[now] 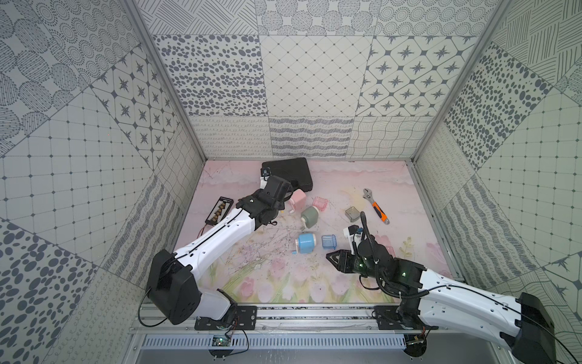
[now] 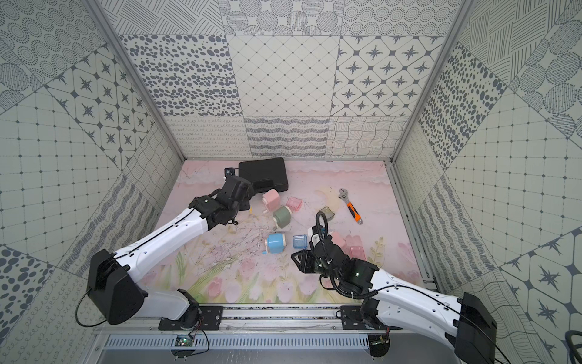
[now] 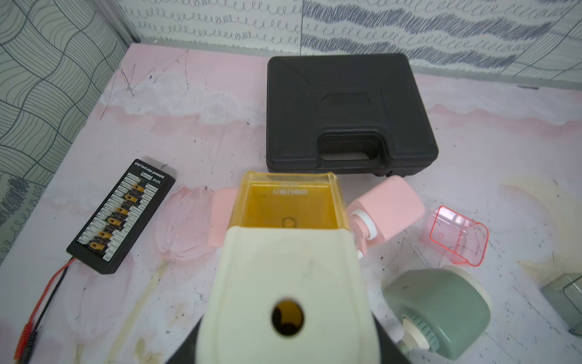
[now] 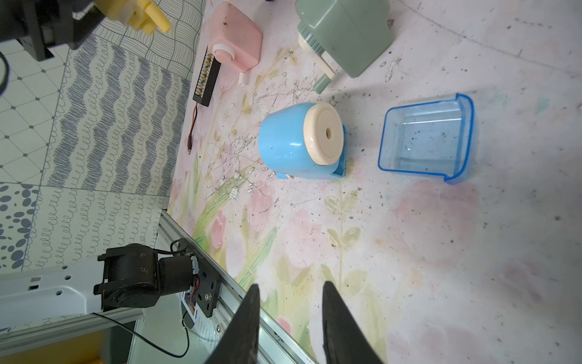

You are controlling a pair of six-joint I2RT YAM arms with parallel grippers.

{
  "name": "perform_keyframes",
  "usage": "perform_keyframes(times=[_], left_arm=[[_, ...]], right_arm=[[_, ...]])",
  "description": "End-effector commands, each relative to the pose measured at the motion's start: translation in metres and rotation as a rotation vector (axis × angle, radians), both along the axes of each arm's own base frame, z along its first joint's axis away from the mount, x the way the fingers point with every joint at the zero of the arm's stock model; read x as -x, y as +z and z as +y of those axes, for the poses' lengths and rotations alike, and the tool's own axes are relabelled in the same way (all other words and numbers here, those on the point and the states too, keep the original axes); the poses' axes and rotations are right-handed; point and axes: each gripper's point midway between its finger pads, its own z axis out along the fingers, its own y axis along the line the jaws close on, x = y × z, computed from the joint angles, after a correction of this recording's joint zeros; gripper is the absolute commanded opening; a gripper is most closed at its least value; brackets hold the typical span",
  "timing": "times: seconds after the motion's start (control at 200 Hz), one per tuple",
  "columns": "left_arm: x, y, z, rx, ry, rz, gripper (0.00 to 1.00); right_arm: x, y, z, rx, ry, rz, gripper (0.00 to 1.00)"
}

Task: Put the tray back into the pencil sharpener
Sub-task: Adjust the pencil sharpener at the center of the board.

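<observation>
Though top views hide it, left wrist shows tray [image 3: 288,201] inside sharpener [image 3: 288,283].

In the left wrist view, the cream-and-yellow plastic pencil sharpener [image 3: 283,252] clamped in the left gripper [image 3: 288,293] fills the foreground. Its near end is blurred and cut by the edge. Only dark slivers of the fingers [image 3: 386,346] show beside it, and a pink shape [image 3: 223,217] behind it is too covered to identify. A grey translucent tray [image 3: 563,299] runs off the side. The black plastic case [image 3: 346,110] carries an embossed label too soft to read. In both top views the right arm half hides a pink clear tray [image 2: 358,252]. The right arm [image 4: 291,286] is cut off at the frame edge.
</observation>
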Motion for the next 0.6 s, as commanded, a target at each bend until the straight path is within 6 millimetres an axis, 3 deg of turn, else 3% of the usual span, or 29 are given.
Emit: perform_keyframes(times=[0.0,0.27,0.59], left_arm=[[0.053,-0.024,0.01,-0.061,-0.168,0.454,0.0],[0.037,-0.041,0.002,-0.037,-0.171,0.667,0.0],[0.017,-0.082,-0.007,0.025,-0.115,0.814,0.0]], right_arm=[[-0.005,0.022,0.007,-0.051,0.007,-0.052,0.35],[-0.002,0.02,0.0,-0.039,0.001,-0.051,0.35],[-0.002,0.018,-0.001,-0.039,-0.002,-0.043,0.35]])
